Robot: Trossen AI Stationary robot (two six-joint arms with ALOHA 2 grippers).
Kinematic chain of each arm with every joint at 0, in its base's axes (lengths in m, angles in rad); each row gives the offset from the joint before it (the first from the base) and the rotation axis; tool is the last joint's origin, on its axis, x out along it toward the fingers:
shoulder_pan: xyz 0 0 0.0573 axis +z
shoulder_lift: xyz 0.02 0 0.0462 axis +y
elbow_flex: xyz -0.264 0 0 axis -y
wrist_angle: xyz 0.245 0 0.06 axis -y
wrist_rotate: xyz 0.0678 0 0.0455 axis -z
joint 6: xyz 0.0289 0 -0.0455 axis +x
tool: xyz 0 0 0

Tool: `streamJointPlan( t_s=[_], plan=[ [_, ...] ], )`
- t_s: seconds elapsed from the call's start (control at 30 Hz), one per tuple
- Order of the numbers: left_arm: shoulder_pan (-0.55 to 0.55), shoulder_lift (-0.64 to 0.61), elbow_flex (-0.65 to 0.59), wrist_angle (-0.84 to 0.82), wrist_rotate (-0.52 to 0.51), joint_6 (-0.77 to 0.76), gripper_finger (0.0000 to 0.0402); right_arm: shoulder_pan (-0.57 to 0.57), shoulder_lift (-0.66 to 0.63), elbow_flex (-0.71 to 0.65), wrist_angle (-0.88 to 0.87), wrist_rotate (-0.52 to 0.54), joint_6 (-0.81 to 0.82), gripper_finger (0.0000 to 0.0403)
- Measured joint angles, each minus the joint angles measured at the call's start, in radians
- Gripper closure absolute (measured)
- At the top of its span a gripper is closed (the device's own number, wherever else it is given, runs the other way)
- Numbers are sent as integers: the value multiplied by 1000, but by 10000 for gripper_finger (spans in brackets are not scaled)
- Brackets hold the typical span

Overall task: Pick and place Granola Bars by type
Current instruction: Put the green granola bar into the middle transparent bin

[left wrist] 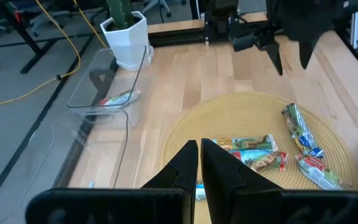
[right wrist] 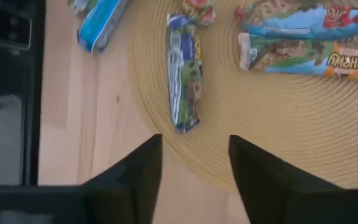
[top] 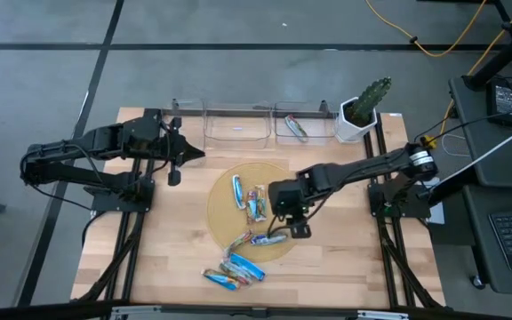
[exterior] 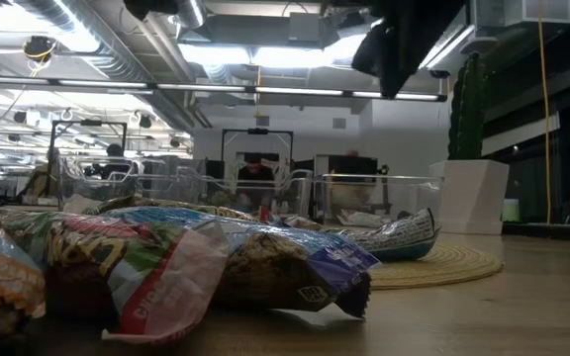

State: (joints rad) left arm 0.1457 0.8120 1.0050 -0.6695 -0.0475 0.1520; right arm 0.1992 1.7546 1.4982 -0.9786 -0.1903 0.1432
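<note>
The right gripper point(right wrist: 191, 171) hangs over the mat point(top: 225, 218), jaws spread and empty. It should straddle the nearest bar point(right wrist: 184, 71) crosswise before closing. The left gripper point(left wrist: 199, 168) waits clenched.

Ahead of the right gripper point(right wrist: 191, 163), a chewy bar point(right wrist: 309, 57) and a blue bar point(right wrist: 99, 23) are cut off by the picture's edge; in the low view near bars point(exterior: 166, 262) blur, print unreadable

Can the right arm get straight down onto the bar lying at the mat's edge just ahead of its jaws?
Probably yes: the right gripper hangs open just short of that granola bar, nothing lies between them, and only one neighbouring bar touches its far end.
</note>
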Motion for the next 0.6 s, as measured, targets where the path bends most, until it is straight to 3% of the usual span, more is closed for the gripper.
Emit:
streamJointPlan(
  t_s=[0.27,0.6],
  plan=[
    [0,0,0,-1,0,0,386,35,110,0,52,33,192,137],
    [0,0,0,-1,0,2,386,104,236,0,104,82,269,128]
  ],
)
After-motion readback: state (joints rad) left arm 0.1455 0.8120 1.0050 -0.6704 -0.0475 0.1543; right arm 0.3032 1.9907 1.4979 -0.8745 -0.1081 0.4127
